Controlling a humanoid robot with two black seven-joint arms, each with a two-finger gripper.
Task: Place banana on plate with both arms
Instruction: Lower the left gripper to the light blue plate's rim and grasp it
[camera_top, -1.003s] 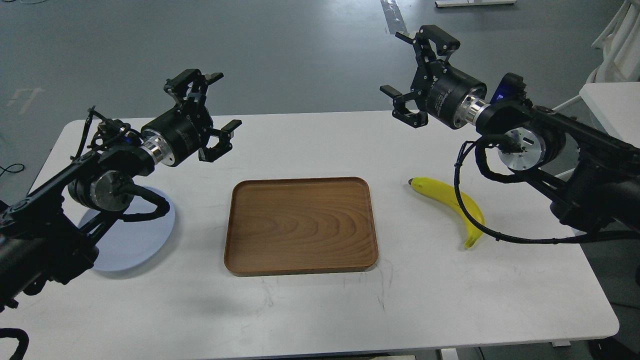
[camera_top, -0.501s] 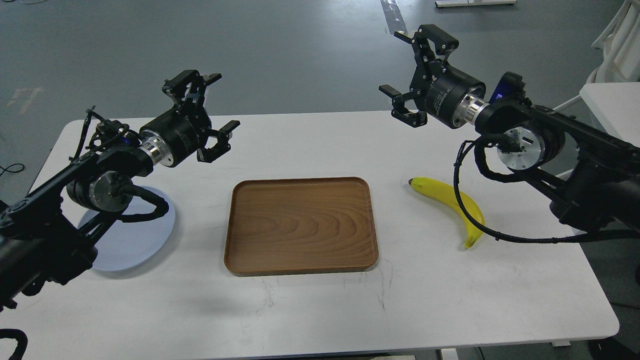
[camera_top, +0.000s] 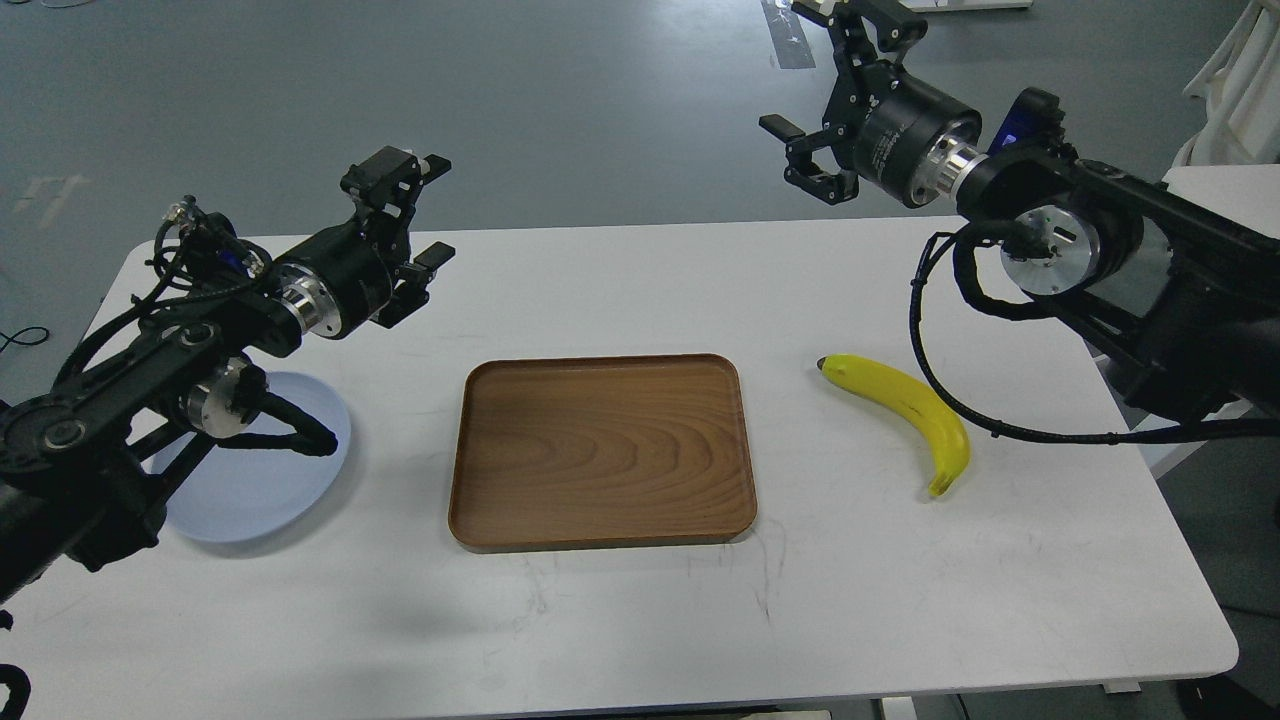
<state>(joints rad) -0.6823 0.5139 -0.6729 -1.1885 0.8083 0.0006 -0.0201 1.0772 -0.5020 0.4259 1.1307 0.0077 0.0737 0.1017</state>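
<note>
White table (camera_top: 640, 620) on grey floor (camera_top: 560, 110) — white furniture (camera_top: 1235, 90) at right

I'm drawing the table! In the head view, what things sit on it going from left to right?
plate → wooden tray → banana

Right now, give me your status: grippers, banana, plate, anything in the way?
Left gripper and right gripper open, empty, above table. Banana lies on table, right of tray. Plate far left, empty. Tray sits between them.
</note>
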